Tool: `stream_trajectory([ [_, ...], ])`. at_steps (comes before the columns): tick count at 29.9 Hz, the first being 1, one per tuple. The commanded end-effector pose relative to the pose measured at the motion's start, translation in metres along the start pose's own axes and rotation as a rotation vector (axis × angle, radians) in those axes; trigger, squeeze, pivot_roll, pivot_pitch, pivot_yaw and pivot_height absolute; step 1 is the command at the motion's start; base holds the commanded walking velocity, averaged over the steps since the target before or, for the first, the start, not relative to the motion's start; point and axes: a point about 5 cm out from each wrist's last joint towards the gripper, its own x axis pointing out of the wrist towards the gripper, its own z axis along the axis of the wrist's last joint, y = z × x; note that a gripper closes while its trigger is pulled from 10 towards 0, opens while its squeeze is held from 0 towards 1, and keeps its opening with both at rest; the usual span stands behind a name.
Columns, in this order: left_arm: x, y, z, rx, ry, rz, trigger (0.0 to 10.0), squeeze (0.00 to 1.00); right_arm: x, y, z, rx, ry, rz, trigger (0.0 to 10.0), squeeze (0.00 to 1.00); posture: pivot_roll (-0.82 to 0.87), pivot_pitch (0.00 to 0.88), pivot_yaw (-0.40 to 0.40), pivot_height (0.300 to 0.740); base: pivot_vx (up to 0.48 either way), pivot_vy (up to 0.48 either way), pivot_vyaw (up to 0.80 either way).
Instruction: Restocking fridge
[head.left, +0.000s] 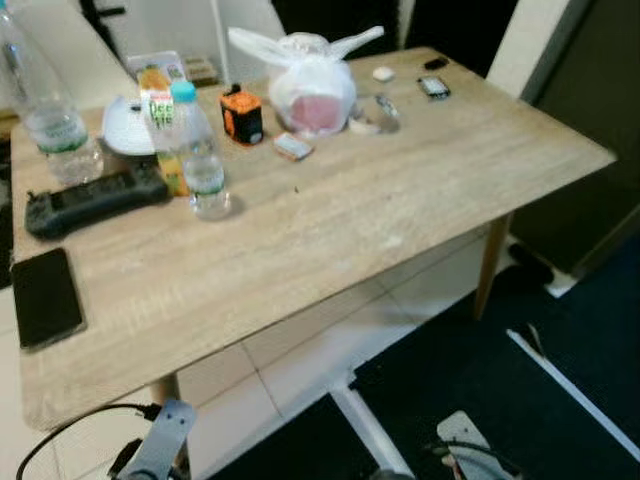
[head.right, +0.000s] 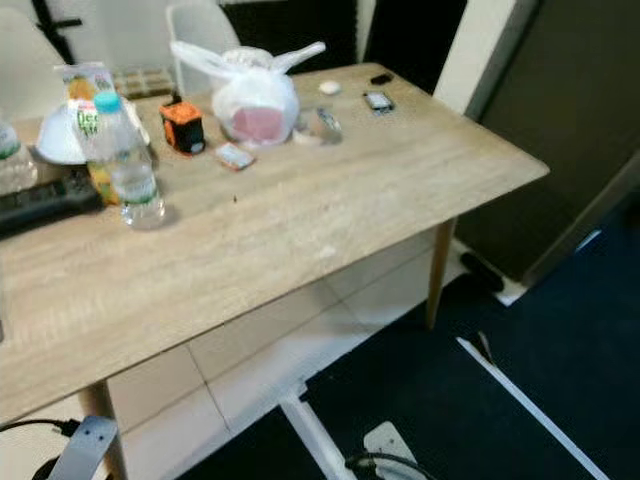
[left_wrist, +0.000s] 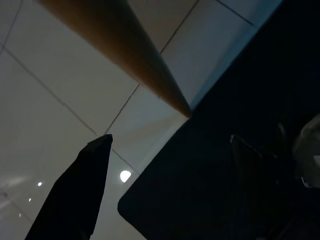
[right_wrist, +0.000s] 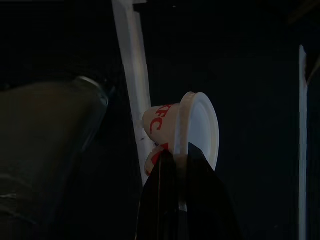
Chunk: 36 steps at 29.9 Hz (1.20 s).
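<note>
Right gripper (right_wrist: 182, 165) pinches the lidded rim of a cup (right_wrist: 182, 127) between closed fingers; left gripper (left_wrist: 165, 150), fingers apart, hangs over the floor (left_wrist: 45, 125).

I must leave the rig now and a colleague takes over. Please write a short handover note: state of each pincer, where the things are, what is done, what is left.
Right pincer: shut on the rim of a white KFC cup, held low over dark floor.
Left pincer: open, holding nothing, hanging low beside a table leg.
On the table: a blue-capped water bottle, a juice carton behind it, a white tied bag, a second bottle at the far left.
Done: cup picked up.
Left: no fridge is in sight; all these things remain to be stocked.
</note>
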Motion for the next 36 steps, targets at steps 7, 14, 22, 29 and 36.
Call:
stream_trajectory([
  [7,0.0002,-0.0040,0.0004,0.006,0.002,-0.012,10.0,0.00,-0.0005,-0.0036,-0.0017,0.002,0.004,-0.010,10.0,0.00,0.17,0.074,-0.042,0.706,0.000,0.000,-0.74],
  [14,0.0005,-0.0029,0.0022,0.007,-0.005,-0.011,10.0,0.00,-0.0008,-0.0033,-0.0036,0.001,0.009,-0.011,10.0,0.00,0.17,0.072,-0.041,0.706,0.000,0.000,-0.74],
  [22,0.0011,-0.0033,0.0046,0.009,-0.011,-0.013,10.0,0.00,-0.0007,-0.0040,-0.0025,0.003,0.006,-0.015,10.0,0.00,0.17,0.071,-0.039,0.706,0.000,0.000,-0.74],
  [29,0.0013,-0.0021,0.0059,0.012,-0.015,-0.009,10.0,0.00,-0.0006,-0.0029,-0.0025,0.005,0.006,-0.014,10.0,0.00,0.17,0.074,-0.038,0.706,0.000,0.000,-0.74],
  [36,0.0011,-0.0018,0.0052,0.014,-0.013,-0.008,10.0,0.00,-0.0006,-0.0015,-0.0031,0.003,0.008,-0.010,10.0,0.00,0.17,0.074,-0.039,0.706,0.000,0.000,-0.73],
])
